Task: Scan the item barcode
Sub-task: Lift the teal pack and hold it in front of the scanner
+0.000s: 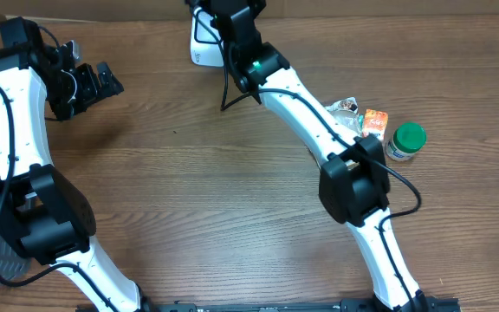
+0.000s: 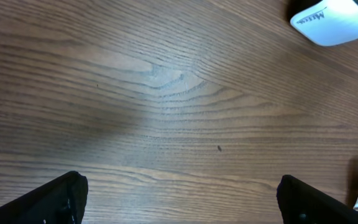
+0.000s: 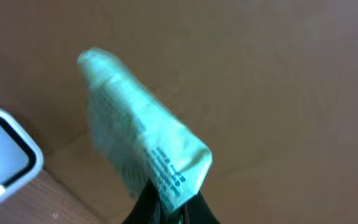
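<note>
— What's my left side doing?

— My left gripper (image 1: 92, 85) hangs over the table (image 1: 232, 191), jaws spread wide, nothing in them.

— And the item?

— My right gripper (image 3: 169, 206) is pinched tight on a pale green packet (image 3: 142, 143), held in the air near the white scanner (image 1: 199, 45) (its window shows at my wrist view's left edge). I'd say pickup is done. I can't tell whether the barcode faces the window, so the scan is left. A green-capped bottle (image 1: 405, 140) waits far right.
</note>
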Tool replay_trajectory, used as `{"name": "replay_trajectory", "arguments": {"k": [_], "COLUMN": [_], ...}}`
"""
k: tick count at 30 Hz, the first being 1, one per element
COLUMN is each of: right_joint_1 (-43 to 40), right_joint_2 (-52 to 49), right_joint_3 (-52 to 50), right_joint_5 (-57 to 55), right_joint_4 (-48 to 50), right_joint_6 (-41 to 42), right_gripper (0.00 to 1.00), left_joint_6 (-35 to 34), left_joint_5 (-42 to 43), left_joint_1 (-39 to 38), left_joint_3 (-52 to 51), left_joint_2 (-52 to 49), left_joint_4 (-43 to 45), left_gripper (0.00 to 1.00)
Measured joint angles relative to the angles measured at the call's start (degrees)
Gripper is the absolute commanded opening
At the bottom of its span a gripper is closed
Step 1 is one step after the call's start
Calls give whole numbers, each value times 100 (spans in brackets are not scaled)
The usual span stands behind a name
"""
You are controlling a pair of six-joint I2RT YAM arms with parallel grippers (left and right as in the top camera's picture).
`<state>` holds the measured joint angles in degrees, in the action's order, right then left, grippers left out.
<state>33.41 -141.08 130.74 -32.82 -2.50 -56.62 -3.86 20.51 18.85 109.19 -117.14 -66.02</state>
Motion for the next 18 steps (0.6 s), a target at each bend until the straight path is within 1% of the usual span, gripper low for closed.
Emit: {"name": "replay_trajectory", "arguments": {"k": [4, 9, 18], "right_joint_1": [0, 0, 2], "right_joint_2": [-444, -839, -922], "right_joint_3": [0, 0, 0], "right_joint_5": [96, 188, 192], "right_joint_4": [420, 706, 920], "right_joint_6": [-1049, -1552, -2015], "right_gripper": [4, 4, 4], "left_joint_6": [0, 0, 0], "left_joint_5": [0, 0, 0], "left_joint_1": [0, 0, 0], "left_joint_3": [0, 0, 0], "left_joint_2": [0, 0, 0], "left_joint_4": [-2, 0, -2], "left_gripper": [100, 100, 100]}}
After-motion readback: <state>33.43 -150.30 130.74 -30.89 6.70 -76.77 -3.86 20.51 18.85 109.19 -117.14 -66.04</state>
